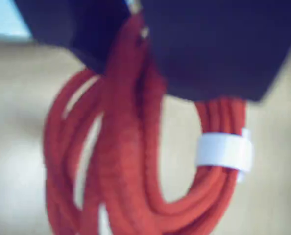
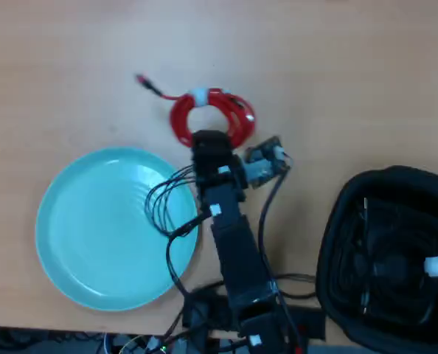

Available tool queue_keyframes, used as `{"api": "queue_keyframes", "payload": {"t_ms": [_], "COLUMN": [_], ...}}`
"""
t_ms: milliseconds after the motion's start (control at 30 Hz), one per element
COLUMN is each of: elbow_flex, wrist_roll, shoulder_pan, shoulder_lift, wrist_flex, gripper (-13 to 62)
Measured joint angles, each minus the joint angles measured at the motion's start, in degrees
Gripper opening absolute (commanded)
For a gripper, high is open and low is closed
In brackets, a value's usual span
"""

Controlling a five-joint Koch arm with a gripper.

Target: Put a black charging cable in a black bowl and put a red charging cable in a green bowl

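Observation:
The red charging cable (image 1: 131,161) fills the wrist view as a coil with a white tie band, and its upper strands are pinched between my gripper's (image 1: 135,49) two dark jaws. From overhead, the red charging cable (image 2: 237,110) lies in a ring just past my gripper (image 2: 210,136), with a plug end trailing to the upper left. The green bowl (image 2: 94,228) sits left of the arm with nothing inside it. At the right edge, the black bowl (image 2: 338,221) holds the black charging cable (image 2: 396,258), coiled with a white tie.
The arm's own black wires (image 2: 164,203) loop over the green bowl's right rim. The arm base and more wiring sit at the bottom edge. Bare wooden table (image 2: 337,66) stretches across the top.

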Motion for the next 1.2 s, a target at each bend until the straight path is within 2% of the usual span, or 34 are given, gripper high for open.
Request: {"api": "queue_keyframes", "payload": {"t_ms": [300,500,733,867,1000,1100,1200], "elbow_flex": [10.5,16.9,25.7,36.7,48.8,54.1,56.0], "wrist_roll": [0.0,0.0,1.1,0.8,0.7,0.9,0.9], "shoulder_pan": [-15.7,-25.6,-29.3,-30.3,-31.8,-31.9,-32.0], "shoulder_lift": [0.7,9.0,11.7,11.7,11.7,11.7,11.7], "wrist_flex": [-5.3,-5.4,-9.2,-19.9,-39.5,-52.1,-57.0], "gripper": [-6.2,-6.2,-6.2,-6.2,-6.2,-6.2,-6.2]}}
